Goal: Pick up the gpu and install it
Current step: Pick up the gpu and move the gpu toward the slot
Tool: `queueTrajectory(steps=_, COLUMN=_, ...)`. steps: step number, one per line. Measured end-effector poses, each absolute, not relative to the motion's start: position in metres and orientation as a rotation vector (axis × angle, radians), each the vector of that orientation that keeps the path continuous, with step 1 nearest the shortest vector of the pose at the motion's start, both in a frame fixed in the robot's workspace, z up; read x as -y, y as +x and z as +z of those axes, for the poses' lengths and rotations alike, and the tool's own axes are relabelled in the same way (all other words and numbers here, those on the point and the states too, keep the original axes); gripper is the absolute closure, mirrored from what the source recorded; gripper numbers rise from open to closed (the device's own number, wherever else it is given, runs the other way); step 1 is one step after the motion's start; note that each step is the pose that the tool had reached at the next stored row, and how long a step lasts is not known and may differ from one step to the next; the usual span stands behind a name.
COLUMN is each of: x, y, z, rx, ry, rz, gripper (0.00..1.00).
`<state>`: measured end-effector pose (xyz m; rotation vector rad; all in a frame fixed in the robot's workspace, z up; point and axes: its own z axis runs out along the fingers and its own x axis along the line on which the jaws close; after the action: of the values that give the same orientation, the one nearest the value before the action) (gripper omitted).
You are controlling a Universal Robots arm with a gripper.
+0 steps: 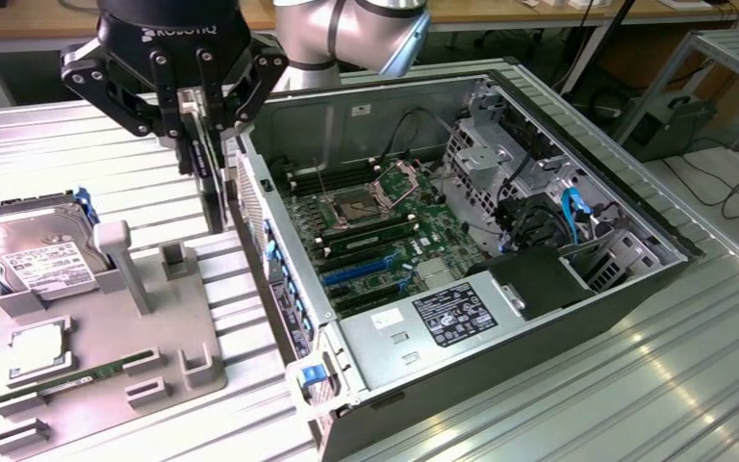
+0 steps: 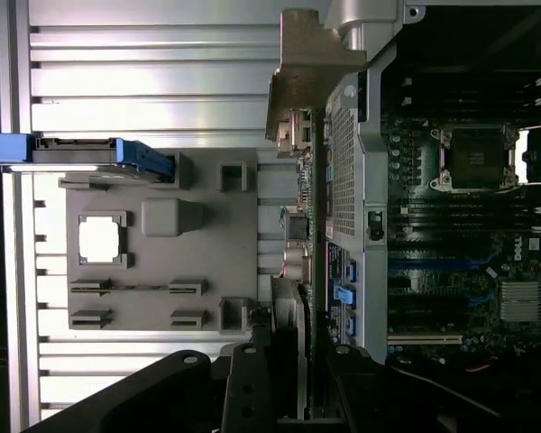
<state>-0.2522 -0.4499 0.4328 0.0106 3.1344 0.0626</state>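
**Picked up, not yet installed**

Gripping the gpu [image 1: 213, 192] edge-on in the closed end effector [image 1: 200, 120], upright, off the desk [image 1: 677, 366], just outside the open computer case [image 1: 344, 115] wall. Pickup apparently done; seating on the motherboard [image 1: 369, 226] left.

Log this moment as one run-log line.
gripper: shut on gpu | gpu: upright, held just outside computer case | install: not yet done
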Motion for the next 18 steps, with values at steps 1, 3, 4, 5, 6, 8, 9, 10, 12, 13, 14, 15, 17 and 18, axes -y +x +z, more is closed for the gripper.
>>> queueTrajectory(steps=1, x=0.45, y=-0.251, z=0.433, rx=-3.134, ry=0.01, rz=0.063, gripper=0.73)
queueTrajectory(steps=3, x=0.45, y=-0.249, z=0.433, rx=-3.134, ry=0.01, rz=0.063, gripper=0.73)
queueTrajectory(steps=4, x=0.45, y=-0.248, z=0.433, rx=-3.134, ry=0.01, rz=0.063, gripper=0.73)
queueTrajectory(steps=5, x=0.45, y=-0.246, z=0.433, rx=-3.135, ry=0.01, rz=0.063, gripper=0.73)
queueTrajectory(steps=6, x=0.45, y=-0.245, z=0.433, rx=-3.134, ry=0.01, rz=0.062, gripper=0.73)
queueTrajectory(steps=8, x=0.45, y=-0.243, z=0.433, rx=-3.135, ry=0.01, rz=0.063, gripper=0.73)
queueTrajectory(steps=9, x=0.45, y=-0.242, z=0.433, rx=-3.134, ry=0.01, rz=0.063, gripper=0.73)
queueTrajectory(steps=10, x=0.45, y=-0.24, z=0.433, rx=-3.134, ry=0.01, rz=0.063, gripper=0.73)
queueTrajectory(steps=12, x=0.45, y=-0.238, z=0.433, rx=-3.134, ry=0.01, rz=0.063, gripper=0.73)
queueTrajectory(steps=13, x=0.45, y=-0.237, z=0.433, rx=-3.134, ry=0.01, rz=0.063, gripper=0.73)
queueTrajectory(steps=14, x=0.45, y=-0.236, z=0.433, rx=-3.134, ry=0.01, rz=0.063, gripper=0.73)
queueTrajectory(steps=15, x=0.45, y=-0.235, z=0.433, rx=-3.135, ry=0.009, rz=0.063, gripper=0.73)
queueTrajectory(steps=17, x=0.45, y=-0.233, z=0.433, rx=-3.134, ry=0.009, rz=0.063, gripper=0.73)
queueTrajectory(steps=18, x=0.45, y=-0.231, z=0.433, rx=-3.134, ry=0.009, rz=0.063, gripper=0.73)
